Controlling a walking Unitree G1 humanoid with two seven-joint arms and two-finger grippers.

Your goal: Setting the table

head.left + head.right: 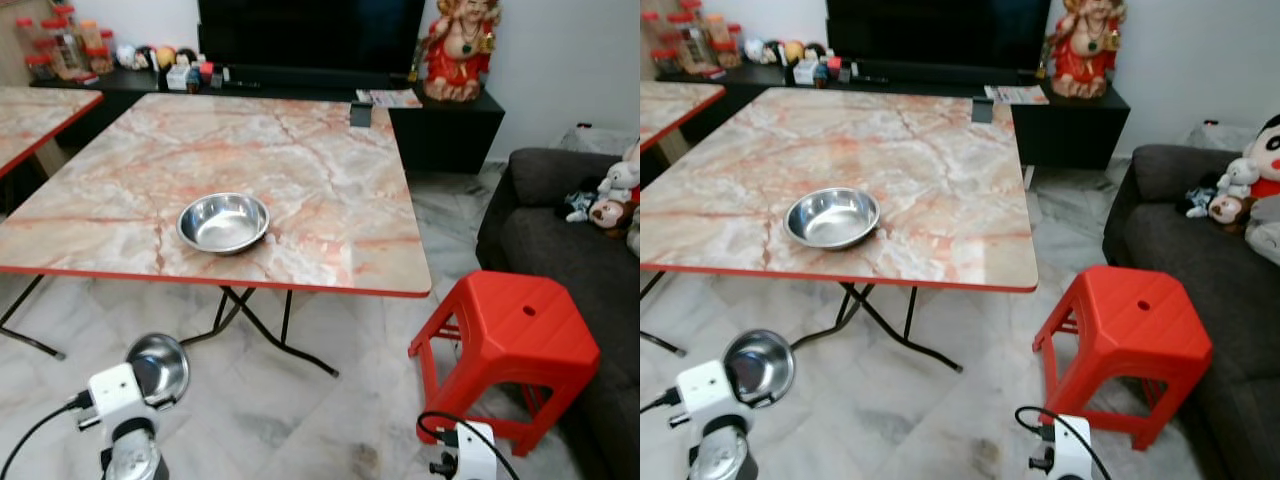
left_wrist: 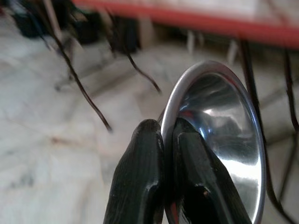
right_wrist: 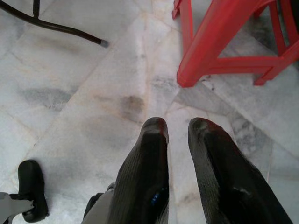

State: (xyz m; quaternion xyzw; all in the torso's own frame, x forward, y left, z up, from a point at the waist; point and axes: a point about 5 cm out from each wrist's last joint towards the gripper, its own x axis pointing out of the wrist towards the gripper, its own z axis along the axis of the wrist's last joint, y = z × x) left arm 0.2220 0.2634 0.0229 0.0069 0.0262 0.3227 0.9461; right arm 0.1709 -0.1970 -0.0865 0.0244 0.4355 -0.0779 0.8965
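A small shiny steel bowl (image 2: 219,140) is held low over the pale marble floor (image 1: 300,400), just short of the table's red edge, its rim pinched between the left gripper (image 2: 169,135)'s black fingers. A second, larger steel bowl (image 1: 223,222) sits on the pink marble-patterned folding table (image 1: 300,150), near its front edge. The right gripper (image 3: 177,128) hangs beside a red plastic stool (image 1: 510,335), fingers slightly parted and holding nothing.

You're in a home living room: a marble-topped folding table (image 1: 300,170), a grey sofa (image 1: 570,250) with soft toys (image 1: 605,200), a television (image 1: 310,35).
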